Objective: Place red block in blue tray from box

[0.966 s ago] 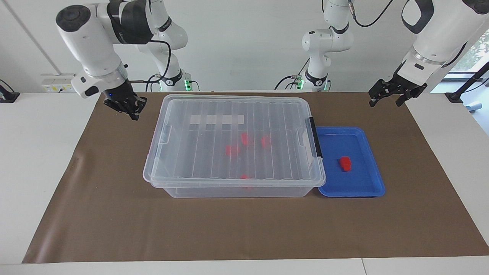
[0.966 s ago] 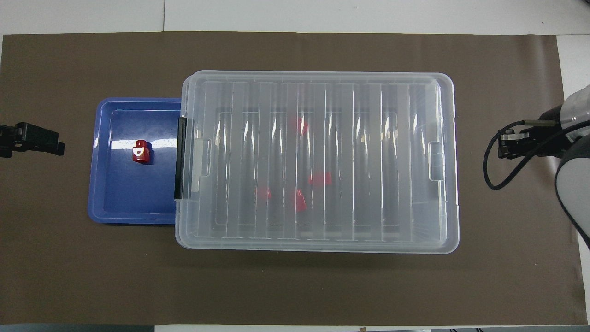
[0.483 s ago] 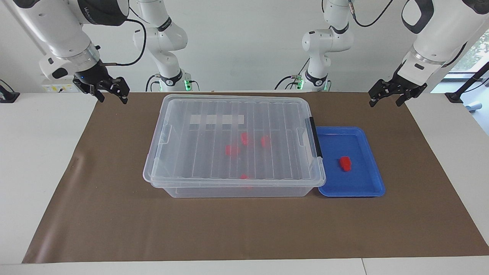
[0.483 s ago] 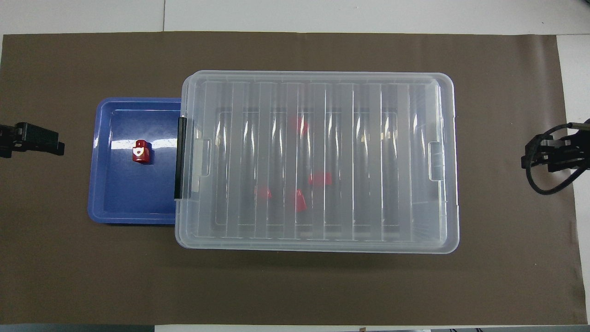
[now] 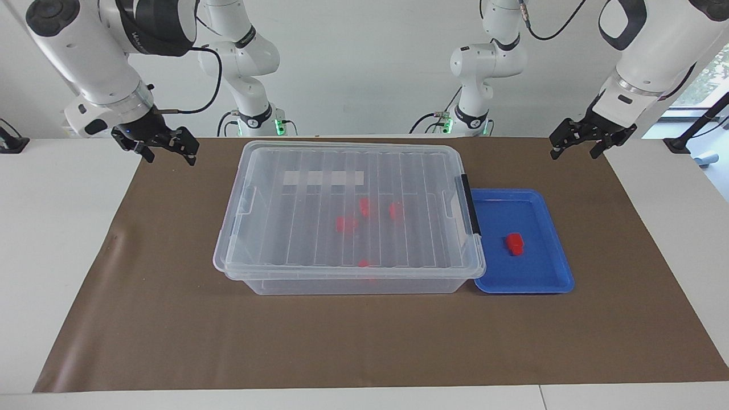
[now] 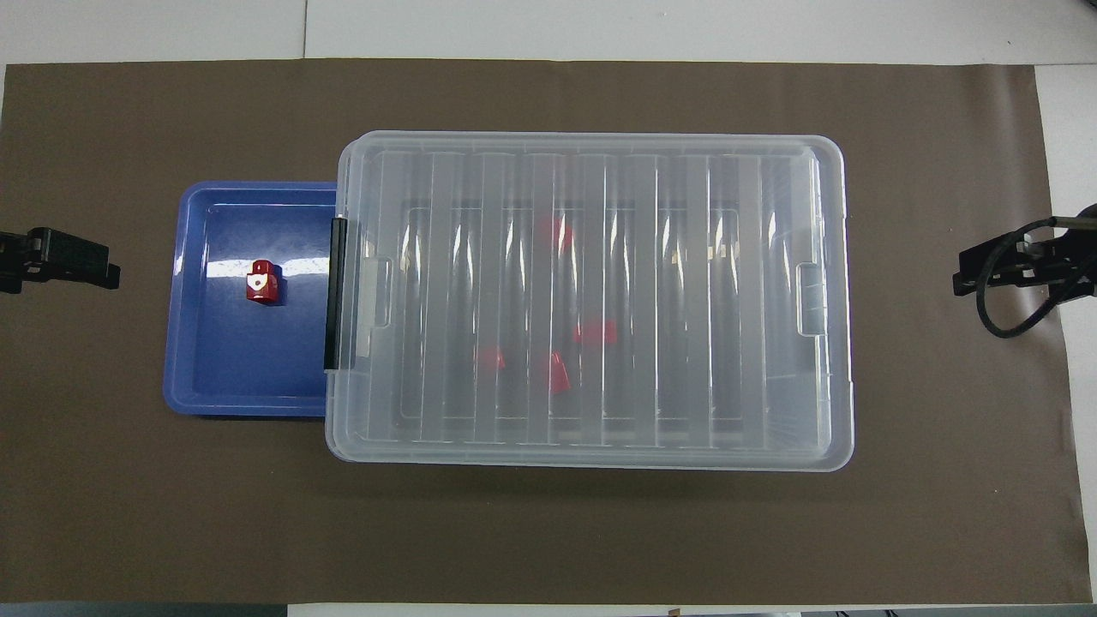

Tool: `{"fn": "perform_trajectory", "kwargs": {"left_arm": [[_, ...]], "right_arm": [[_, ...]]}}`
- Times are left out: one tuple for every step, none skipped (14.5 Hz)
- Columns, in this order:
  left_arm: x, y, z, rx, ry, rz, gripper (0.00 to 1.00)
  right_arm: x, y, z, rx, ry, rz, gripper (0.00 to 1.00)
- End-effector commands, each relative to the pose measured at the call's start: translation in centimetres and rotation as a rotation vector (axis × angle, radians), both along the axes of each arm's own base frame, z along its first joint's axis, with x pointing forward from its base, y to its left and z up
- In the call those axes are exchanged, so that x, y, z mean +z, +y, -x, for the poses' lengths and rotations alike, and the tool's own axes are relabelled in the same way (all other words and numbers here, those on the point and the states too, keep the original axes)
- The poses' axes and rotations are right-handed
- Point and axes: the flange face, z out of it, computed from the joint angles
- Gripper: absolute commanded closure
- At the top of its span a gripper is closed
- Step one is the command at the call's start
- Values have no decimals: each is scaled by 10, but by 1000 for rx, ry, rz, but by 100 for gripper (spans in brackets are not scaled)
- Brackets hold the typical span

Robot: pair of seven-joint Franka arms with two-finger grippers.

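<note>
Five red blocks are counted: one red block (image 5: 514,243) lies in the blue tray (image 5: 547,282), and four blurred ones (image 5: 345,223) are seen through the shut lid of the box (image 5: 285,282), just beside the tray on a brown mat (image 5: 171,330). The left gripper (image 5: 581,147) and the right gripper (image 5: 169,156) are held over the mat's ends, jaws spread wide, nothing held.

White table (image 5: 57,239), covered by brown mat (image 5: 364,341). On mat: lidded clear box (image 5: 347,210); blue tray (image 5: 541,267) touching its latch end, toward left arm's end.
</note>
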Motion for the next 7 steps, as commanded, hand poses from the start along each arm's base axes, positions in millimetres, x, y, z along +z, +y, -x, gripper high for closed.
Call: {"fn": "perform_trajectory", "kwargs": {"left_arm": [[2,1,8,-10,-4,14,0],[2,1,8,-10,-4,14,0],[2,1,8,-9,-4,14,0],[2,1,8,-9,-4,14,0],[2,1,8,-9,-4,14,0],[3,1,8,-10,-6,14,0],[2,1,8,-9,-4,14,0]], "right_arm": [[14,-5,1,14,-32,-7,0],[22,-7,4,10,-48,-11,0],[24,-8,5,8,-55,-15,0],[24,-9,5,5,-58,-15,0],[25,-9,4,5,-61,-16,0],[25,-8,4,8,-64,-18,0],[25,-8,3,8,-70,-17,0]]}}
